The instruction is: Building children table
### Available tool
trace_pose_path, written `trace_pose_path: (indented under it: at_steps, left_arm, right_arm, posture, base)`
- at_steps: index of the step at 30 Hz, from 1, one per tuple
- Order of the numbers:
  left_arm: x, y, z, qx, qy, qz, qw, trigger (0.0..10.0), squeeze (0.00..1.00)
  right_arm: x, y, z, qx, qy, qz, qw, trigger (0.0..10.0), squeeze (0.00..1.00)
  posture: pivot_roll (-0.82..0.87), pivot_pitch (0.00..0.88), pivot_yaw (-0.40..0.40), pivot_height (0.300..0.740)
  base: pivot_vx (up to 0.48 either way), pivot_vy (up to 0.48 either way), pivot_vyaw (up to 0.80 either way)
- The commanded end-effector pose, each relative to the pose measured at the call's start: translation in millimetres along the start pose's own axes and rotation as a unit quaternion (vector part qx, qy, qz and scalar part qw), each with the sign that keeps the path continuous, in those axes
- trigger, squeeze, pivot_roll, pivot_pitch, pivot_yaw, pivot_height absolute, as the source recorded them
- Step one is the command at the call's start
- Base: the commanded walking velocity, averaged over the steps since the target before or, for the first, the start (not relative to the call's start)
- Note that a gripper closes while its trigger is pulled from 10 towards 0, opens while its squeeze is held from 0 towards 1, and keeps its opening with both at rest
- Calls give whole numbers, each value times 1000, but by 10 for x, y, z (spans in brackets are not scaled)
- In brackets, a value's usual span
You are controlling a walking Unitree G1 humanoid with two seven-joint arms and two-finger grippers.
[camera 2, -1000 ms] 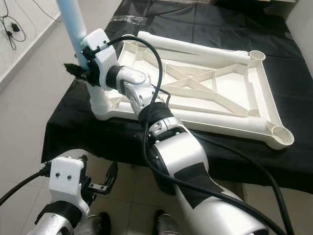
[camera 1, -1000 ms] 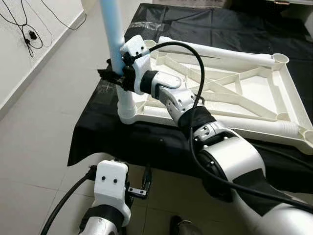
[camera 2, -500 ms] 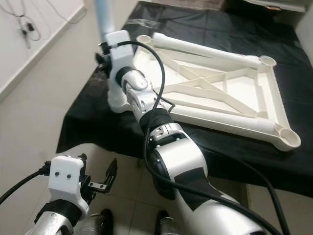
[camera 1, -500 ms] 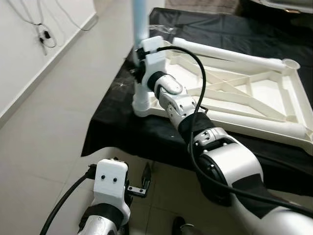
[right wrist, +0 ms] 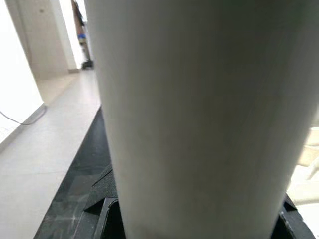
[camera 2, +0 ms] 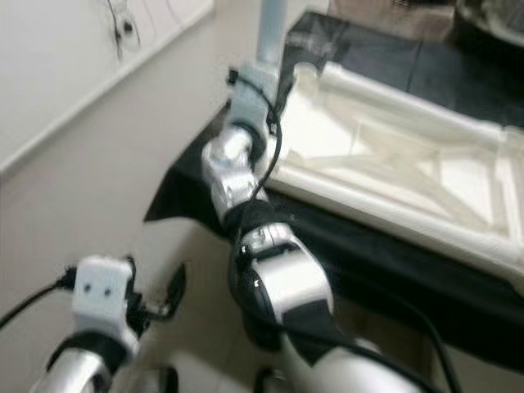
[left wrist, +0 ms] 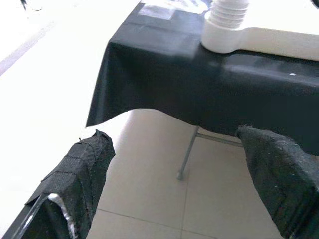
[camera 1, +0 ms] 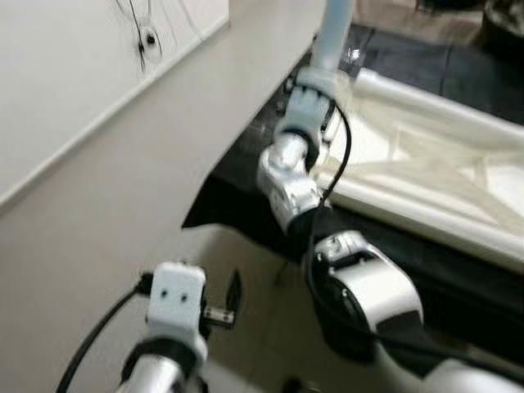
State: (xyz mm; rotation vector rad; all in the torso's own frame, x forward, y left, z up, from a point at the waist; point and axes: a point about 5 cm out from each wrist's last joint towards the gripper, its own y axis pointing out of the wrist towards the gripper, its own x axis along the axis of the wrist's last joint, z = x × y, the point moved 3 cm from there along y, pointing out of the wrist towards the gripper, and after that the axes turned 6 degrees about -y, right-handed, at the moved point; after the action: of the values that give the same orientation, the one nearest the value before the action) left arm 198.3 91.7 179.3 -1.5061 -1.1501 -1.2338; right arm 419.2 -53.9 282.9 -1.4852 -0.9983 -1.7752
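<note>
- The worktop (camera 1: pixel 246 192), covered with a black cloth, takes the upper right and middle of the left eye view; it carries the parts at a height where the arm can reach them from above.
- The white table top (camera 2: pixel 385 155) lies upside down on the cloth in the upper right of the right eye view. Its ribbed underside faces up, I think so that the leg sockets are open for the legs.
- The pale blue table leg (camera 1: pixel 334 29) stands upright at the top centre of the left eye view, at the near left corner of the table top. It is vertical because it must go straight into the corner socket (left wrist: pixel 227 30), which has a ribbed neck.
- The right end effector (camera 1: pixel 307 94) is closed around this leg just above the socket; in the right wrist view the leg sits between the black fingers. A low grip probably gives better control for pushing or turning.
- The left end effector (left wrist: pixel 182 186) hangs open and holds nothing, at the lower left of the left eye view, over the floor in front of the worktop. It seems idle, away from the work.
</note>
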Motion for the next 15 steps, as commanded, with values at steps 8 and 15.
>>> trace_pose_path:
  at_steps: [8,15]
  left_arm:
    - [-33,-15,5,-3,8,13,1000,10000,0]
    - [-49,3,-25,-9,6,14,1000,10000,0]
  right_arm:
    - [-576,-33,-249,-88,-34,141,986,10000,0]
    - [-575,-67,-199,-76,-31,144,986,10000,0]
  posture:
    - [233,291,-36,740]
    - [215,282,-36,740]
  base:
    - [0,0,0]
    - [0,0,0]
